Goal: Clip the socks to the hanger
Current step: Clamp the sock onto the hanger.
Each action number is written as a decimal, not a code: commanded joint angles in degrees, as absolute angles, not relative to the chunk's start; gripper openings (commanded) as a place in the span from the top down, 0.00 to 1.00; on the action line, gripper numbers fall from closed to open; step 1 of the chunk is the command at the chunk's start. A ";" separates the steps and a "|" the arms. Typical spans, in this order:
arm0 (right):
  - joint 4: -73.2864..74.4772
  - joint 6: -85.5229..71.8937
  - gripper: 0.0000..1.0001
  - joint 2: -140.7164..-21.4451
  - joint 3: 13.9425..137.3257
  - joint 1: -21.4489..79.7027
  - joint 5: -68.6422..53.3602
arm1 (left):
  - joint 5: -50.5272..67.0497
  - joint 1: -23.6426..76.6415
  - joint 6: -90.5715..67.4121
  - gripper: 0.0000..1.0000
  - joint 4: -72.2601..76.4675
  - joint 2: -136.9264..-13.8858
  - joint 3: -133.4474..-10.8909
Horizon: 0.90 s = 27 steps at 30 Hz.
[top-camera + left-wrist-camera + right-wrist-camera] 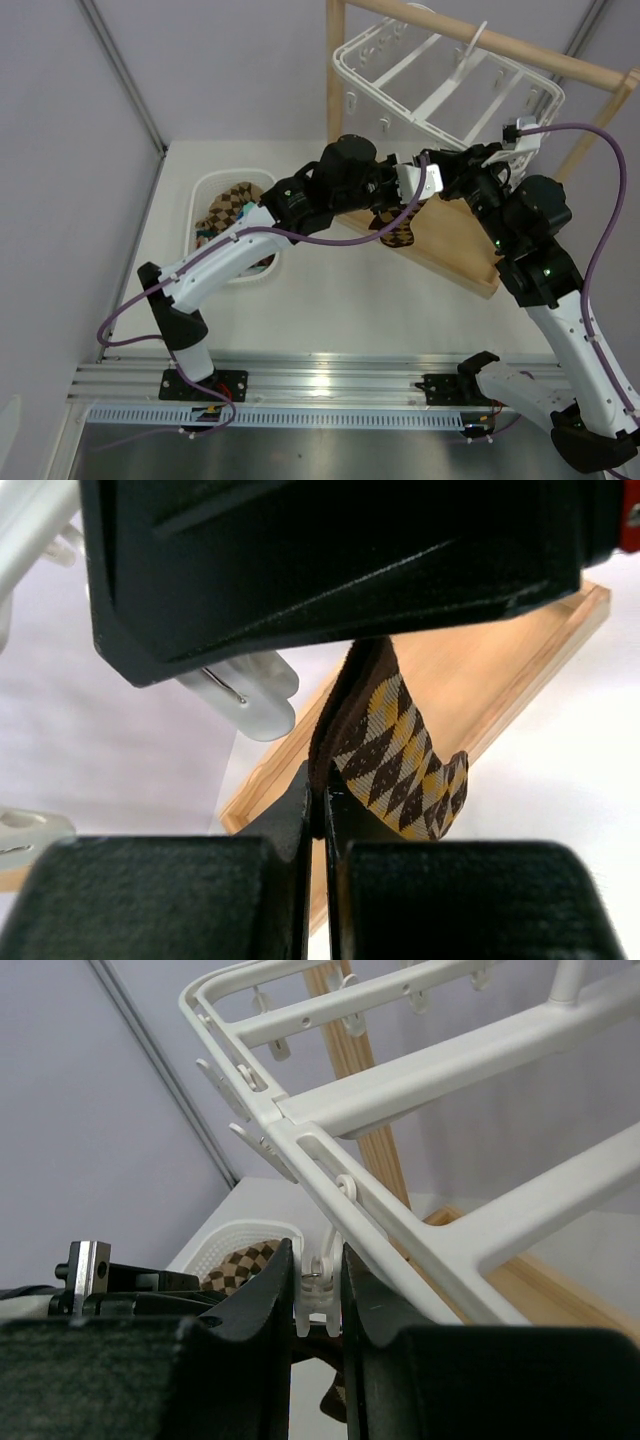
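Top view bright & even, soft shadows on the table [350,310], glare strip on the metal rail [330,385]. Wrist cams: my fingers [150,900] near-black & blurry up close (no detail), hanger [450,1068] sharp, whites slightly blown.

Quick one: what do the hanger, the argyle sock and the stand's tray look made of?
Hanger: white moulded plastic with a smooth, slightly glossy finish, going by the rounded bars and moulded eyelets. Its clip looks like the same plastic.
Argyle sock: matte knitted fabric. The knit texture shows and it folds softly.
Tray: light wood with visible grain. It is probably bare or thinly sealed.
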<state>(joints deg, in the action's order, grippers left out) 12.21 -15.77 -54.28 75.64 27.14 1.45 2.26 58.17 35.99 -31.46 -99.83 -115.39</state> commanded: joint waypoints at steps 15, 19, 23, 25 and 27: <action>8.79 -8.79 1.00 -53.00 72.25 27.77 -19.42 | 21.44 52.38 33.48 0.99 -34.54 -98.52 -119.97; 9.23 -7.74 1.00 -52.91 72.16 27.60 -21.44 | 23.29 51.33 33.31 0.99 -35.16 -99.14 -122.07; 9.23 -7.21 1.00 -52.82 71.90 27.68 -22.24 | 24.78 50.63 33.31 0.99 -35.95 -100.02 -123.92; 9.32 -6.86 1.00 -52.82 71.89 27.60 -22.15 | 25.66 50.36 33.49 0.99 -36.82 -100.37 -124.98; 9.05 -6.68 1.00 -52.73 71.63 27.51 -22.06 | 26.19 50.36 33.66 0.99 -37.18 -100.37 -124.98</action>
